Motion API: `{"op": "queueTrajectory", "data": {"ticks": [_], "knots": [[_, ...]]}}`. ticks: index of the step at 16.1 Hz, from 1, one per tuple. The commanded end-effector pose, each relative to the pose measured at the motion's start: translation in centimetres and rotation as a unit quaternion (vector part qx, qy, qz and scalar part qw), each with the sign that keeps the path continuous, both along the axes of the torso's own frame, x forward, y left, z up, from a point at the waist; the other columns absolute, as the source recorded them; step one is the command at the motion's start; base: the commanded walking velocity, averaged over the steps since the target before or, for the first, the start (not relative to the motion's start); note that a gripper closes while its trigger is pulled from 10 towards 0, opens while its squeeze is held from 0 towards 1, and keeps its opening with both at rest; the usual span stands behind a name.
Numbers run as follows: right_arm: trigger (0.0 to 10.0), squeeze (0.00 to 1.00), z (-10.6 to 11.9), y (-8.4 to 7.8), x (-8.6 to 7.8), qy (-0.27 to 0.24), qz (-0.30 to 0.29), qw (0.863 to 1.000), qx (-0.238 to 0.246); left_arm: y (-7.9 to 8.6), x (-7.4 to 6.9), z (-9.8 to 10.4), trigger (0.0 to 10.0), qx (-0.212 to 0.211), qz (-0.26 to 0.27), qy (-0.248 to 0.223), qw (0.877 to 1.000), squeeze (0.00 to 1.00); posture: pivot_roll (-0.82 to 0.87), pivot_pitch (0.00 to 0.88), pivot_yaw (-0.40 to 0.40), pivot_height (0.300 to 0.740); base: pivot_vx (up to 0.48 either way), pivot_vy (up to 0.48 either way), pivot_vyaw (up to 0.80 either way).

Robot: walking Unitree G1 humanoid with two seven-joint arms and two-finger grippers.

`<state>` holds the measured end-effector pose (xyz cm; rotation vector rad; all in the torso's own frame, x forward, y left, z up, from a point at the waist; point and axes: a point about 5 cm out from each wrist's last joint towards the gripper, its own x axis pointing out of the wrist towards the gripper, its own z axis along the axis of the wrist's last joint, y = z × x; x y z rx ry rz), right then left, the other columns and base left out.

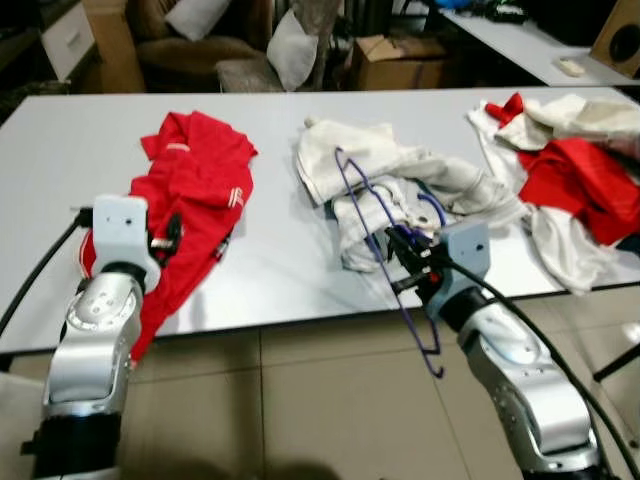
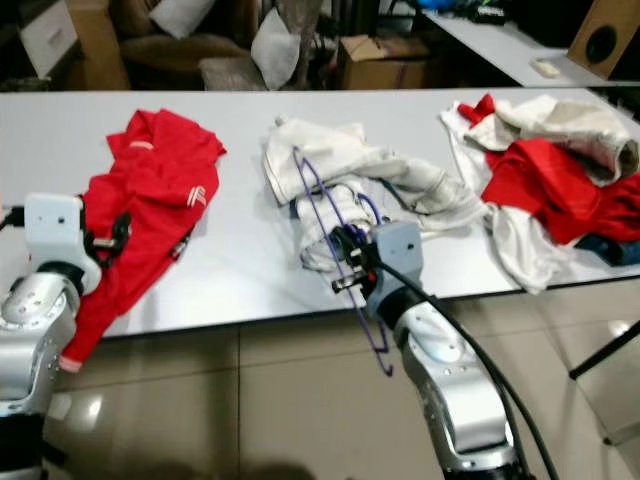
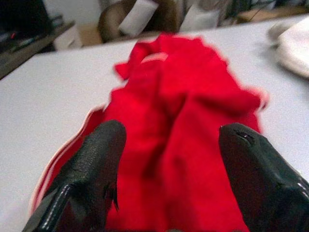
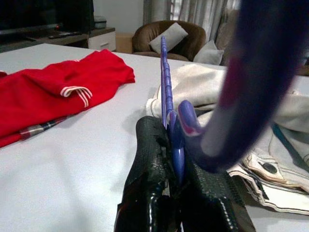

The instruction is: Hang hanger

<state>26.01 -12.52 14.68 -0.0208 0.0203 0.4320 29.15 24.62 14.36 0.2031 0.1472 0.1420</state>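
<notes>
A purple plastic hanger [image 1: 383,255] is pinched in my right gripper [image 1: 405,262], which is shut on it over the table's front edge, beside a crumpled white garment [image 1: 400,185]. One shoulder end of the hanger hangs down below the table edge. In the right wrist view the two black fingers [image 4: 154,164] squeeze the purple hanger [image 4: 170,106]. My left gripper [image 1: 165,240] rests open low over a red shirt [image 1: 195,190] at the table's left front; its fingers [image 3: 96,159] spread over the red cloth [image 3: 178,121].
The white table [image 1: 270,270] spans the view, with tiled floor in front. A heap of red and white clothes [image 1: 570,170] lies at the right end. Armchairs with cushions and cardboard boxes [image 1: 400,60] stand behind the table.
</notes>
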Motion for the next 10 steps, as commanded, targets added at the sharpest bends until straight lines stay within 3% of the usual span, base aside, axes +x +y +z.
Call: {"op": "queueTrajectory", "data": {"ticks": [1, 5, 7, 8, 9, 10], "knots": [[10.0, 0.00, 0.2, 0.2, 0.1, -0.008, 0.005, 1.000, -0.003, 1.7, -0.2, 0.1, 10.0, 0.016, 0.039, 0.010, 0.999, 0.00, -0.03, 0.000, -0.020, 0.740, 0.000, 0.000, 0.00], [10.0, 0.00, 0.1, 0.5, 0.2, -0.006, 0.016, 1.000, -0.009, 4.0, -0.5, -0.4, 10.0, 0.034, 0.089, 0.027, 0.995, 0.00, -0.03, 0.000, -0.020, 0.740, 0.000, 0.000, 0.00], [10.0, 0.00, 0.1, 0.7, 0.2, -0.004, 0.025, 1.000, -0.011, 4.7, -0.6, -1.8, 10.0, 0.001, 0.085, 0.066, 0.994, 0.00, -0.03, 0.000, -0.023, 0.740, 0.000, 0.000, 0.00], [10.0, 0.00, 0.1, 0.7, 0.2, -0.004, 0.026, 1.000, -0.011, 4.6, -0.6, -2.3, 8.1, -0.017, 0.078, 0.076, 0.994, 0.00, -0.03, 0.000, -0.023, 0.740, 0.000, 0.000, 0.00], [10.0, 0.00, 0.1, 0.8, 0.2, -0.004, 0.026, 1.000, -0.011, 4.6, -0.7, -2.7, 3.6, -0.032, 0.070, 0.086, 0.993, 0.00, -0.03, 0.000, -0.023, 0.740, 0.000, 0.000, 0.00], [10.0, 0.00, 0.1, 0.8, 0.3, -0.004, 0.027, 1.000, -0.012, 4.6, -0.7, -2.9, 1.1, -0.050, 0.075, 0.086, 0.992, 0.00, -0.03, 0.000, -0.023, 0.740, 0.000, 0.000, 0.00]]}}
